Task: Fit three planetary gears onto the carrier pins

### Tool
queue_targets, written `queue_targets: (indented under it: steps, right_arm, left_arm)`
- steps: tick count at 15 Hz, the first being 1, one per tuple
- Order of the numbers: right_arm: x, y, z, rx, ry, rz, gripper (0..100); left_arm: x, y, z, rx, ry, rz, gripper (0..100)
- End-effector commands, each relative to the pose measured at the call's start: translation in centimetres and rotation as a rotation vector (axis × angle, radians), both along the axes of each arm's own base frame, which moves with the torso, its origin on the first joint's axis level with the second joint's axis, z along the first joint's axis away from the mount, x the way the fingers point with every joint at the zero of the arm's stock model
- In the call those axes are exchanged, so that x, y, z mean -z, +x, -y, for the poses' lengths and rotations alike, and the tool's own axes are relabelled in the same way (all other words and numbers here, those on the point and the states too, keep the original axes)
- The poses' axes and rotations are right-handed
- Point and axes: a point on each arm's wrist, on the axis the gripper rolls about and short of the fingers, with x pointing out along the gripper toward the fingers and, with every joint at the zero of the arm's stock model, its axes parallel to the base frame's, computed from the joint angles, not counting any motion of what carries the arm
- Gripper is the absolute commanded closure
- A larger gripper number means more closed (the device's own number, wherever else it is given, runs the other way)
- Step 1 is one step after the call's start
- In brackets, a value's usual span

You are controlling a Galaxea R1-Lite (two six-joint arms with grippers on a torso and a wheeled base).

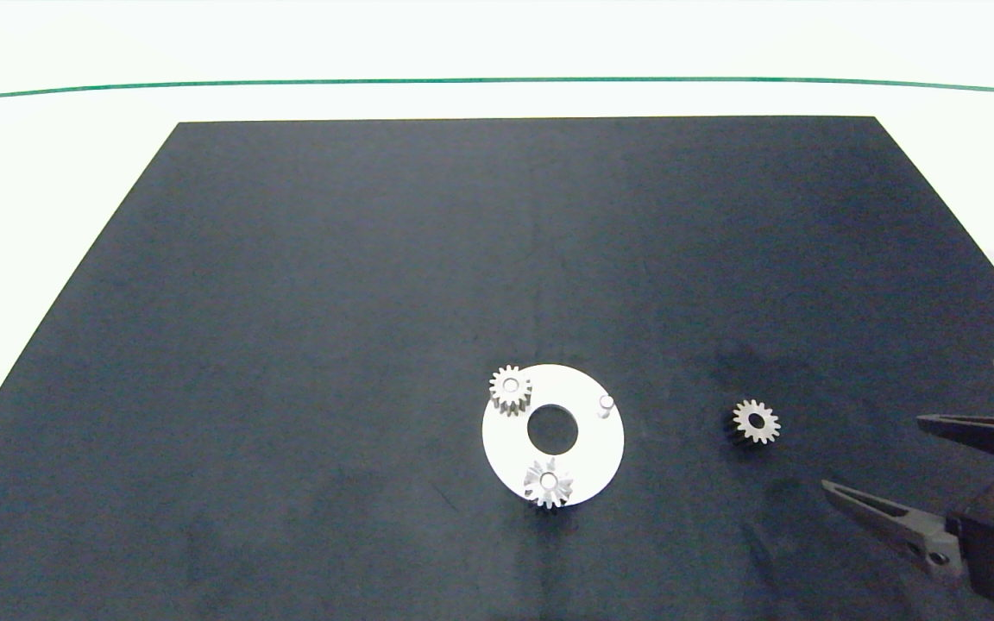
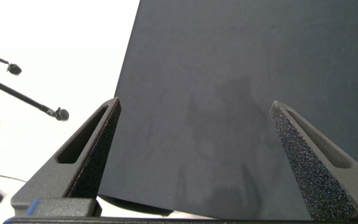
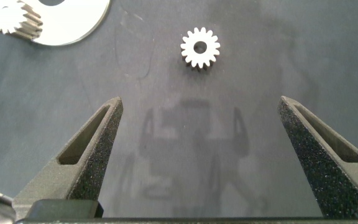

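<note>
Left gripper (image 2: 194,143) only in wrist view, over mat (image 2: 241,74).

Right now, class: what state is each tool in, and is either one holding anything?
Left tool: open, holding nothing, over bare dark mat.
Right tool: open, holding nothing, short of the loose gear.

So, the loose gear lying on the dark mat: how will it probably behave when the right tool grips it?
The loose gear looks like solid metal, so probably stiff and heavy for its size. It lies flat, so it should slide rather than roll. The open right tool may slip on its pointed teeth.
</note>
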Motion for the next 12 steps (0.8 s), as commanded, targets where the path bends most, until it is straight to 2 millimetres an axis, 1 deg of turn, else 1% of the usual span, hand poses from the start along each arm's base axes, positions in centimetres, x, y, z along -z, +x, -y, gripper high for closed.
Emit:
queue_targets:
  steps: [1,2,4,6,7,8,10,12]
  right_arm:
    - [1.6,3.1,-1.8,0.019,-0.029,-0.047,0]
    - [2.2,4.3,-2.4,0.037,-0.022,-0.059,0]
    - [3.0,6.6,-3.8,0.072,0.051,-0.046,0]
    - [3.8,8.2,-4.7,0.074,0.05,-0.053,0]
    - [3.9,8.8,-5.1,0.072,0.047,-0.06,0]
    - [4.0,9.3,-5.4,0.071,0.044,-0.067,0]
    - [4.8,9.9,-5.8,0.074,0.027,-0.095,0]
    - [5.1,10.0,-5.6,0.085,0.017,-0.111,0]
  left_arm:
    - [0.0,-0.9,0.0,-0.003,0.002,0.049,0]
    - [0.1,-1.1,0.0,-0.002,0.003,0.062,0]
    - [0.0,-1.5,0.0,0.0,0.003,0.061,0]
    - [-0.2,-1.9,0.0,0.001,0.002,0.049,0]
    - [-0.3,-2.0,0.0,0.007,0.002,0.049,0]
    - [-0.3,-2.0,0.0,0.006,0.002,0.049,0]
    - [-0.2,-2.1,0.0,0.007,0.002,0.047,0]
    - [-0.1,-2.1,-0.1,0.01,0.002,0.041,0]
